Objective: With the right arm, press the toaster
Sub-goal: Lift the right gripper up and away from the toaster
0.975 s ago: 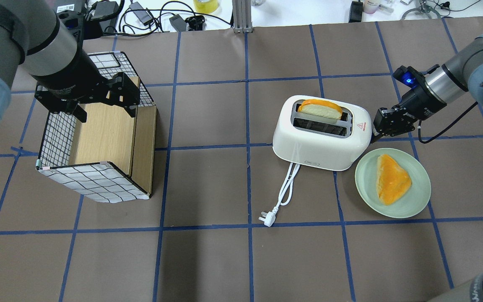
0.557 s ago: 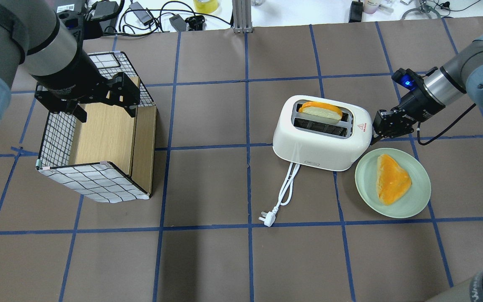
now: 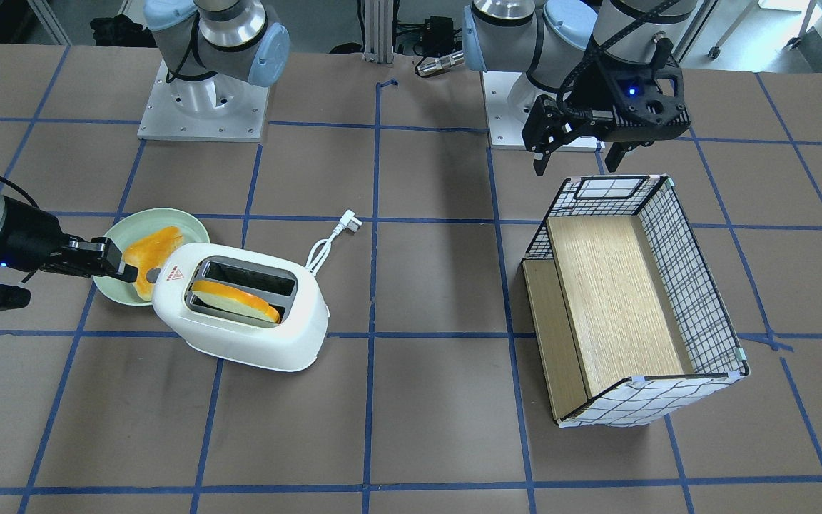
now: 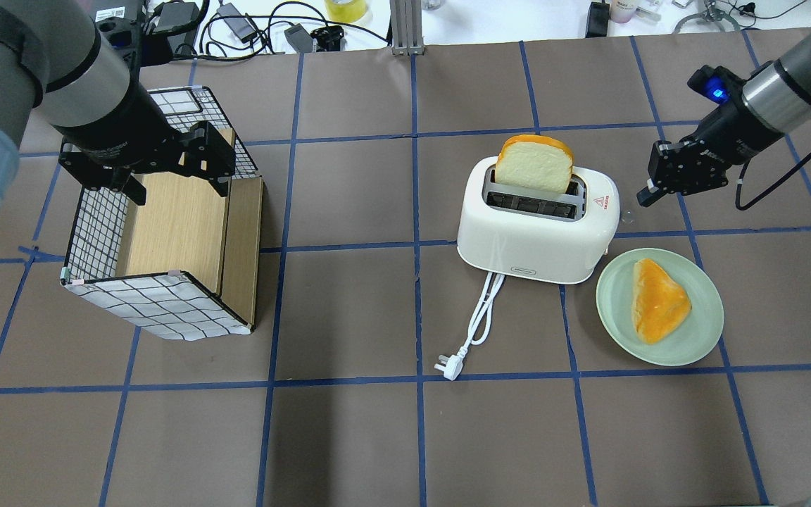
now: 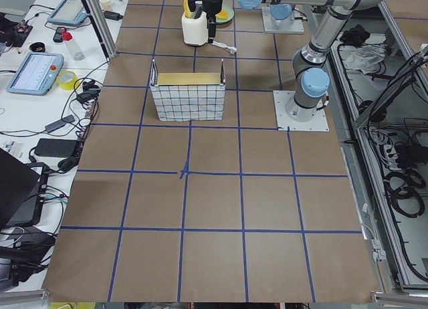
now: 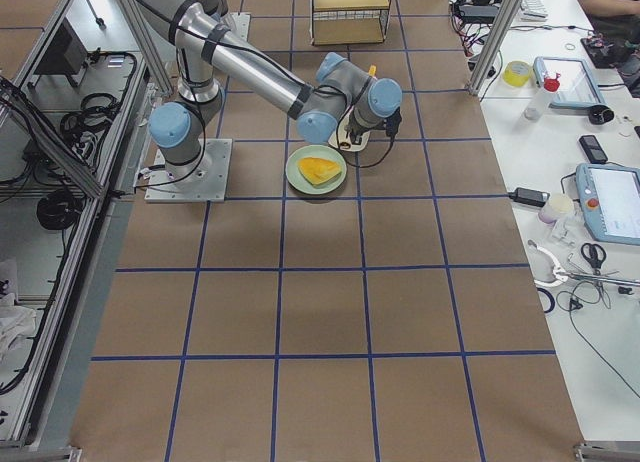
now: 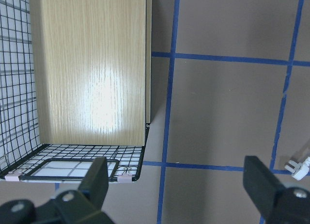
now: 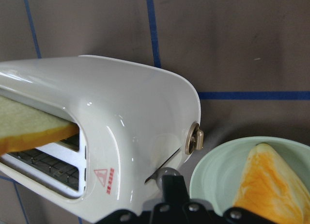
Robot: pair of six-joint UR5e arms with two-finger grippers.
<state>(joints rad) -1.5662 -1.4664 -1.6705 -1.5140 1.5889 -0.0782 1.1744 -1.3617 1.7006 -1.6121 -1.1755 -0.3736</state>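
The toaster (image 4: 536, 232) sits right of the bench's (image 4: 349, 436) middle, long side toward the robot. It is a white, rounded plastic body with a grey rim round two slots, a small red triangle mark (image 4: 604, 203) on top near its right end, and a round brass-coloured knob (image 8: 195, 138) on that end above a thin lever slot (image 8: 162, 165). Its white cord trails forward to a plug (image 4: 448, 367) lying loose on the bench. One bread slice (image 4: 533, 165) is in the far slot, but the views disagree on its height: overhead it stands tall out of the slot, from the front it lies low. They differ likewise on the right tool (image 3: 120, 268), whose fingers are together in a narrow tip. The front and wrist views put that tip at the toaster's end by the lever slot; overhead it is just clear of that end. The press therefore looks to be in hand or barely over, and I cannot tell whether the lever caught. With the plug out it may well not latch, but the next move is to lift the right tool away from the toaster and open it without shoving the light body sideways. A pale green plate (image 4: 701, 331) with another slice (image 4: 659, 299) lies just beside the toaster's near right corner. The left tool (image 3: 575, 160), fingers wide apart, hangs over a wire basket (image 3: 703, 300) well away.
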